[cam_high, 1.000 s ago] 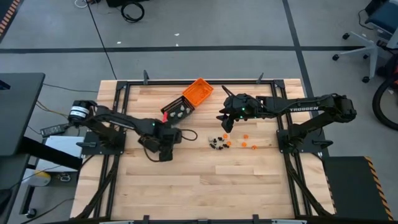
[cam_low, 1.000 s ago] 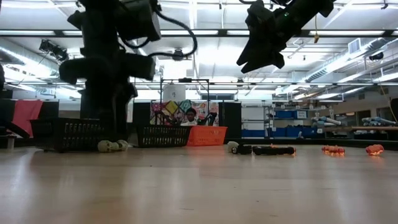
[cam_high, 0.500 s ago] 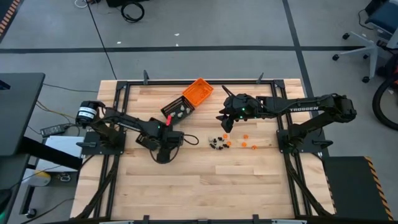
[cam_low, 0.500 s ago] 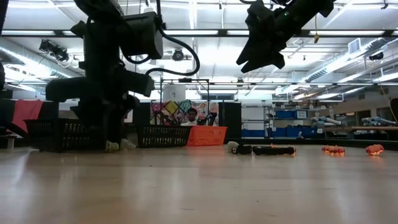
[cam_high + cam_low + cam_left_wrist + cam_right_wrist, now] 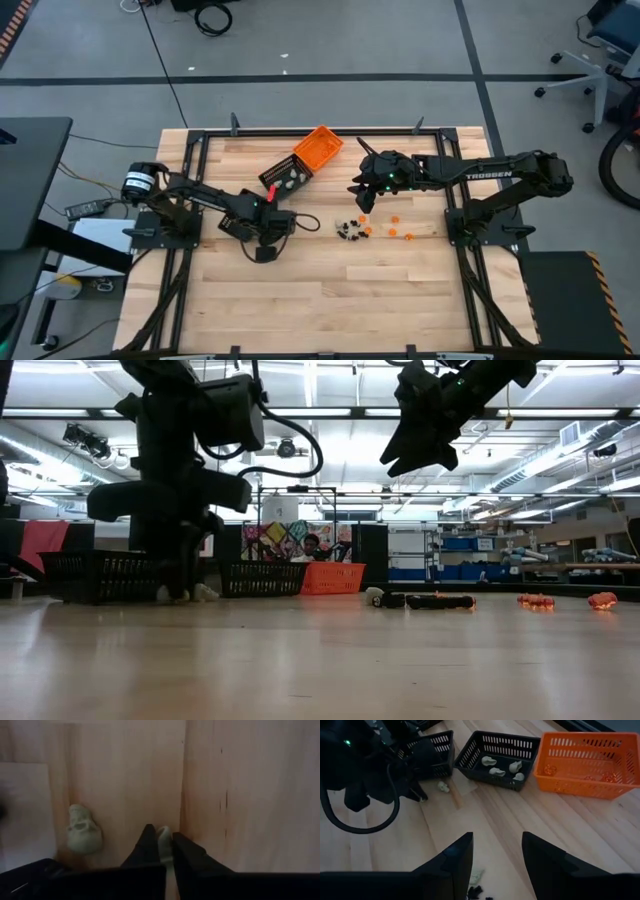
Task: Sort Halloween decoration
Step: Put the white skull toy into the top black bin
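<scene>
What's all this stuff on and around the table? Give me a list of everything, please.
Whitish trinket: one, pinched between the left gripper's fingers at the tabletop.
Skull trinket: one, whitish, on the wood beside that gripper.
Black tray: one, holding several whitish trinkets, next to the orange tray.
Second black tray: one, partly hidden behind the left arm.
Orange tray: one, at the table's far edge.
Loose trinkets: a small black cluster mid-table, with a few orange ones beside it.
Table: one, light wood.
Person: one, far in the room behind.
Left gripper: shut on the whitish trinket.
Right gripper: open, hovering above the loose trinkets.
</scene>
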